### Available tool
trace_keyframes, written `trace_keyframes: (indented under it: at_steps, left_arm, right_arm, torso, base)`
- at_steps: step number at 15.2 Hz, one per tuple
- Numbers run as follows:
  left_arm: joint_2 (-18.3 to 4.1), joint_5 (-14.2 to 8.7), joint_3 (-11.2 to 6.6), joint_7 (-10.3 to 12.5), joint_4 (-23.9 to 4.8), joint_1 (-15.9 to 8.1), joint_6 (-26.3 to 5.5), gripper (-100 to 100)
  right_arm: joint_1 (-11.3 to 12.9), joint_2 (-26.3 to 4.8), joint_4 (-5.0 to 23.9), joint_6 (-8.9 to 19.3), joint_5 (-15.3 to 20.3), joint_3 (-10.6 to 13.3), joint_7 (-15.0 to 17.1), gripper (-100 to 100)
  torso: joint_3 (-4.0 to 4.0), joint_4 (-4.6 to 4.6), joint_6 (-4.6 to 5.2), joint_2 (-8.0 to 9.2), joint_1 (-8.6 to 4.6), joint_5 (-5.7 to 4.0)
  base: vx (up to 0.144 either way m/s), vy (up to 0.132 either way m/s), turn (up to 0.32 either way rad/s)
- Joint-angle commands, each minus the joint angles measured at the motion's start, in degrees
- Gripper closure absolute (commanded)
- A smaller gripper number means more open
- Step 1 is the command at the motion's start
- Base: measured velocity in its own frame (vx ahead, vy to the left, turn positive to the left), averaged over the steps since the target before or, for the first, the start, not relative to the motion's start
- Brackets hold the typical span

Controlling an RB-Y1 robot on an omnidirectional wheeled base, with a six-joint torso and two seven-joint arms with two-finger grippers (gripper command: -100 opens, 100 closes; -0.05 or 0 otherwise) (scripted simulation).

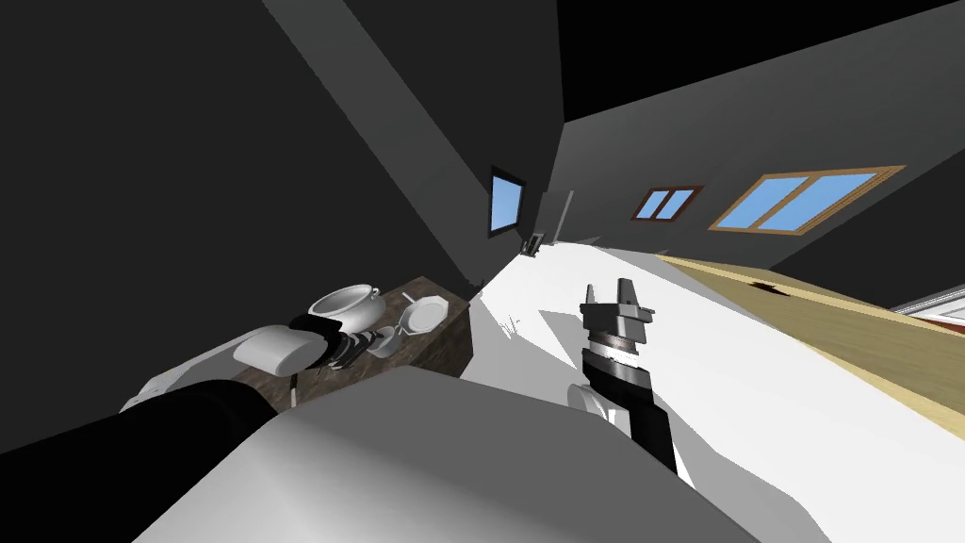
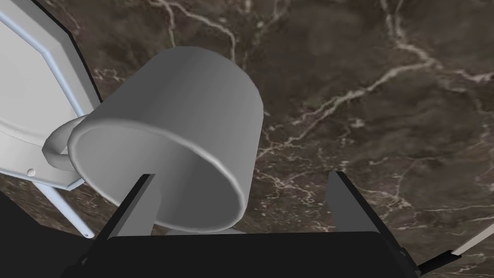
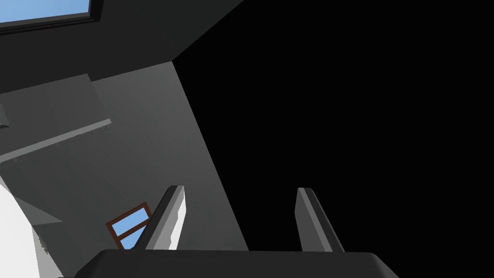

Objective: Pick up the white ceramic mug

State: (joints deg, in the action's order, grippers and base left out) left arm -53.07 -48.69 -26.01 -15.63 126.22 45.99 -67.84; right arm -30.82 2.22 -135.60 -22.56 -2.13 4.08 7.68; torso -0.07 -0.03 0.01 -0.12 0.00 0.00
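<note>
As the left gripper (image 2: 241,174) seems to aim for the wall of the mug (image 2: 193,106), its fingers are wide apart, one inside the mouth and one outside. The mug rests on the brown marble table (image 2: 386,120), beside a plate (image 2: 29,96). The right gripper (image 1: 617,300) hangs open, well apart.

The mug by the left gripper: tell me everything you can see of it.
The mug is plain light grey-white, a smooth cylinder with one loop handle and nothing showing inside. It stands on the dark brown, white-veined tabletop, its open mouth turned up toward the left gripper. The handle points toward the white plate beside it. The gripper is open: one finger shows against the mouth, the other stands clear of the wall. Contact cannot be told.
</note>
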Motion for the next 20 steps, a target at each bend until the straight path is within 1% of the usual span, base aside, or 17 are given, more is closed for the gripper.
trace_keyframes:
  at_steps: [1,2,3,5,6,9,10,11,14,15,16,20]
  left_arm:
    - [-0.8,-1.1,-0.49,-0.1,-0.2,0.1,-2.0,-100]
    - [-1.4,-2.1,-0.99,-0.2,-0.3,0.4,-3.7,-100]
    - [-1.4,-2.1,-0.99,-0.2,-0.3,0.4,-3.7,-100]
    - [-2.5,-3.7,-1.80,-0.4,-0.5,0.8,-6.5,-100]
    - [-2.5,-3.7,-1.80,-0.4,-0.5,0.8,-6.5,-100]
    - [-3.4,-5.1,-2.48,-0.6,-0.6,1.2,-8.8,-100]
    - [-3.1,-4.6,-2.27,-0.5,-0.6,1.1,-7.9,-100]
    - [-2.4,-3.7,-1.03,-1.0,-2.2,0.6,-7.0,-100]
    - [-1.3,-2.0,0.95,-1.7,-4.7,-0.2,-5.1,-100]
    - [-1.7,-2.7,0.10,-1.5,-3.7,0.2,-5.9,-100]
    - [-1.6,-2.5,0.28,-1.6,-3.9,0.2,-5.7,100]
    - [-1.6,-2.5,0.29,-1.6,-3.9,0.3,-5.8,100]
  right_arm:
    - [0.0,0.0,0.0,0.0,0.0,0.0,0.0,0]
    - [0.0,0.0,0.0,0.0,0.0,0.0,0.0,0]
    - [0.0,0.0,0.0,0.0,0.0,0.0,0.0,0]
    - [0.0,0.0,0.0,0.0,0.0,0.0,0.0,0]
    - [0.0,0.0,0.0,0.0,0.0,0.0,0.0,0]
    - [0.0,0.0,0.0,0.0,0.0,0.0,0.0,0]
    - [0.0,0.0,0.0,0.0,0.0,0.0,0.0,0]
    - [0.0,0.0,0.0,0.0,0.0,0.0,0.0,0]
    - [0.0,0.0,0.0,0.0,0.0,0.0,0.0,0]
    - [0.0,0.0,0.0,0.0,0.0,0.0,0.0,0]
    - [0.0,0.0,0.0,0.0,0.0,0.0,0.0,0]
    - [0.0,0.0,0.0,0.0,0.0,0.0,0.0,0]
  torso:
    - [0.00,0.00,0.00,0.00,0.00,0.00]
    - [0.00,0.00,-0.01,0.00,0.00,0.00]
    - [0.00,0.00,-0.01,0.00,-0.01,0.00]
    - [0.00,0.00,0.00,0.01,-0.01,0.00]
    - [0.00,0.00,0.01,0.00,-0.01,0.00]
    - [0.01,0.00,-0.01,0.01,-0.01,0.00]
    - [0.01,0.00,-0.01,0.01,-0.01,0.00]
    - [0.02,0.01,-0.02,0.03,-0.01,0.00]
    - [0.08,0.03,-0.01,0.15,0.00,0.02]
    - [0.10,0.04,-0.02,0.17,0.00,0.02]
    - [0.10,0.04,-0.03,0.17,0.00,0.01]
    - [0.06,0.06,0.04,0.07,-0.02,0.03]
  base:
    - [0.020,0.003,-0.075]
    - [0.020,0.002,-0.071]
    - [0.019,0.002,-0.065]
    - [0.020,0.001,-0.101]
    - [0.018,0.004,-0.086]
    - [0.019,0.004,-0.057]
    - [0.011,0.004,-0.030]
    - [-0.002,0.001,-0.070]
    - [-0.020,0.002,-0.108]
    - [-0.014,0.002,-0.023]
    - [0.000,0.000,0.000]
    - [-0.001,0.001,0.006]
